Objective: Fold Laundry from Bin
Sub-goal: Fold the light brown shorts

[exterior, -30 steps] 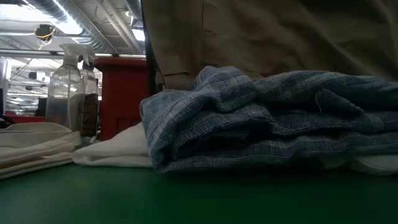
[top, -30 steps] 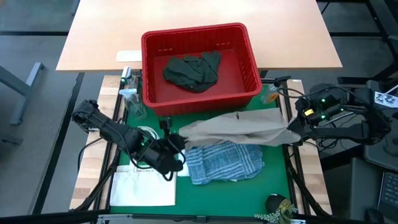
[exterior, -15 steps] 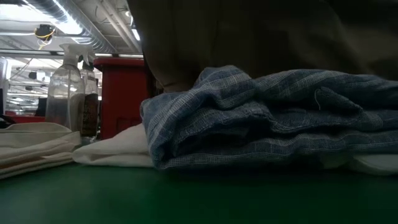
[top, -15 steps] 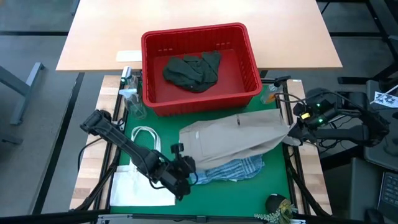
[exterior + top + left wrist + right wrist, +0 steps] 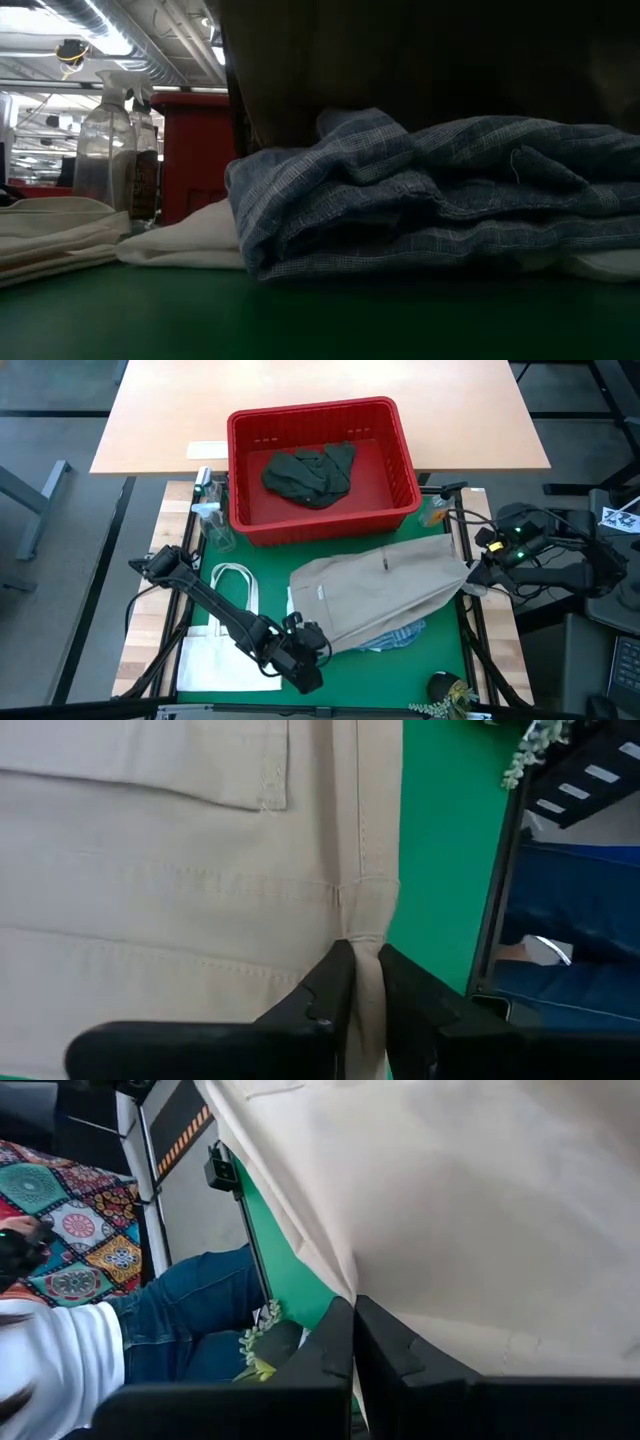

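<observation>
A pale wooden tabletop (image 5: 320,410) is standing at the far side, over a grey floor (image 5: 50,560). Nearer, a green mat (image 5: 400,680) is covering the work surface. Clear plastic spray bottles (image 5: 105,140) are standing at the far left of the mat. Overhead, silver ceiling ducts (image 5: 120,35) are running beside bright strip lights (image 5: 222,55).

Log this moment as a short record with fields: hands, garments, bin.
left hand: pinching the hem of the beige garment, near the table's front
right hand: shut on the same garment's other end, at the right edge
beige garment: spread over the striped cloth
striped cloth: folded on the green mat, mostly covered
bin: red, holds a dark green garment
</observation>
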Robot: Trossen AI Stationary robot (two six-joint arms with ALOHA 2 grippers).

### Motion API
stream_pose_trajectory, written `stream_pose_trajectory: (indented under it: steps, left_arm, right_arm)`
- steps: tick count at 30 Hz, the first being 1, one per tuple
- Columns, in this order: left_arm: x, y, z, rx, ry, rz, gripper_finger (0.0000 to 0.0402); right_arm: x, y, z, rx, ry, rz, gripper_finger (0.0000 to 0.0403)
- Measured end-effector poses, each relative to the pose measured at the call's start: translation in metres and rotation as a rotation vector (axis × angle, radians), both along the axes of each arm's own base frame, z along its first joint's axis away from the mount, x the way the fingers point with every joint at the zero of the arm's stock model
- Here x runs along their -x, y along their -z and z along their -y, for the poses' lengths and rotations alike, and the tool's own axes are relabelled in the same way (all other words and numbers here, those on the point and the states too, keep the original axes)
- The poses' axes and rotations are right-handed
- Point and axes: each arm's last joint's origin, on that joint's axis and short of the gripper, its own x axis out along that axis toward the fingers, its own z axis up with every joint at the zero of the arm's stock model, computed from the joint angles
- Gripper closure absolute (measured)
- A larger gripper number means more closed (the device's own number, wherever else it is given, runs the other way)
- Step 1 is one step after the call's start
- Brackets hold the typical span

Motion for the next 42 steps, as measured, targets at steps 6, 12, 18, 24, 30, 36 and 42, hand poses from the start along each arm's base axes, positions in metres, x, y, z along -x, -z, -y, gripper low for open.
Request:
stream_pose_trajectory:
  steps: [6, 12, 18, 24, 30, 36, 42]
  left_arm:
    - [-0.008, 0.014, 0.003, 0.097, -0.033, -0.037, 0.0337]
    - [-0.011, 0.012, -0.001, 0.157, -0.048, -0.050, 0.0302]
    - [-0.021, 0.007, -0.006, 0.305, 0.012, -0.054, 0.0284]
    - [-0.046, -0.008, -0.023, 0.303, 0.093, 0.154, 0.0309]
    - [-0.065, -0.012, -0.065, 0.073, 0.027, 0.250, 0.0338]
    - [-0.084, -0.007, -0.116, -0.102, -0.144, 0.291, 0.0349]
    - [-0.117, 0.022, -0.138, -0.077, -0.160, 0.374, 0.0367]
  right_arm:
    - [0.004, 0.008, -0.001, 0.001, 0.007, -0.007, 0.0398]
    - [-0.005, 0.033, 0.001, -0.034, -0.015, -0.109, 0.0398]
    - [-0.012, 0.052, 0.002, -0.060, -0.056, -0.164, 0.0398]
    - [-0.012, 0.053, 0.002, -0.064, -0.069, -0.161, 0.0398]
    - [-0.012, 0.053, 0.002, -0.040, -0.085, -0.150, 0.0398]
    - [-0.012, 0.053, 0.002, -0.009, -0.091, -0.148, 0.0398]
    - [-0.013, 0.054, 0.004, 0.028, -0.074, -0.153, 0.0398]
